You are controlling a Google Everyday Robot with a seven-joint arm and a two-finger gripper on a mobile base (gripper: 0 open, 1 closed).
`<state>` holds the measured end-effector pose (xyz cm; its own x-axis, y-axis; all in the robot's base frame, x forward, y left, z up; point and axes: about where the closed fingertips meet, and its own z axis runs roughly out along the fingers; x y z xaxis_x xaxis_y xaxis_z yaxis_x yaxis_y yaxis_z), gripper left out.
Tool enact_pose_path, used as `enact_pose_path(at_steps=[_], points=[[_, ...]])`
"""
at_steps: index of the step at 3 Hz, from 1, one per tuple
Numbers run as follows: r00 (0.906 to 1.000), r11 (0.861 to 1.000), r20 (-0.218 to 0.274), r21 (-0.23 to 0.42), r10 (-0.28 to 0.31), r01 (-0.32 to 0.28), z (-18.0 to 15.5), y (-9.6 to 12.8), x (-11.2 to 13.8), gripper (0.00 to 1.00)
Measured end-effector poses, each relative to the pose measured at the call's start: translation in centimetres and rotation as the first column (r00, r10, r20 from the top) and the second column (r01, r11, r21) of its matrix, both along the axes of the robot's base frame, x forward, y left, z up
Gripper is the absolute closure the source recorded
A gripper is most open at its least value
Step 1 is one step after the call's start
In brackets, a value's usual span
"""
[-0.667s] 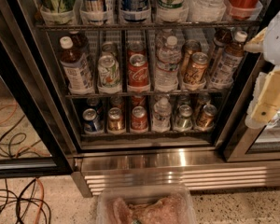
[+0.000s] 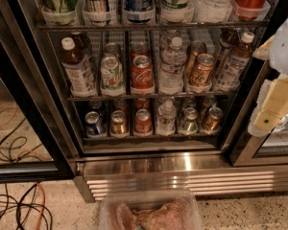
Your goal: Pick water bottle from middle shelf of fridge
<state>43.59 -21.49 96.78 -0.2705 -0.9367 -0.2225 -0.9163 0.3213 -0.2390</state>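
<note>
Looking into the fridge, a black-framed drinks cooler filling the view all around the red cola can. Tracing the middle shelf, a dark wire rack running directly beneath that can and splitting into narrow lanes. Finding the gripper hanging well right of the red cola can, at roughly its height and outside the rack, touching no drink (open or closed: cannot tell).

Spotting the water bottle one lane right of the red cola can, upright at the front of its lane and rising above the can's top. Judging it fairly light though full, with thin, clear, ribbed walls probably giving under a hard squeeze, and possibly slick if chilled and damp. Favouring a gentle hold around the ribbed body just under the shoulder, not on the white cap.

Noting a bronze can two lanes right of the red cola can, so hemming the bottle in closely on both sides and leaving little room beside it. Noting also a clear front stop cupping the bottle's base, level with the red cola can's foot, likely calling for a small lift before drawing outward.
</note>
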Motion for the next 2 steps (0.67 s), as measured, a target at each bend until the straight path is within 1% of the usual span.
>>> enact_pose_path(at_steps=[1, 2], points=[[0.9907, 0.993, -0.07, 0.009, -0.117, 0.117, -1.9, -0.6, 0.3, 0.0], [0.9659, 0.975, -0.14, 0.016, -0.218, 0.222, -3.3, -1.0, 0.4, 0.0]])
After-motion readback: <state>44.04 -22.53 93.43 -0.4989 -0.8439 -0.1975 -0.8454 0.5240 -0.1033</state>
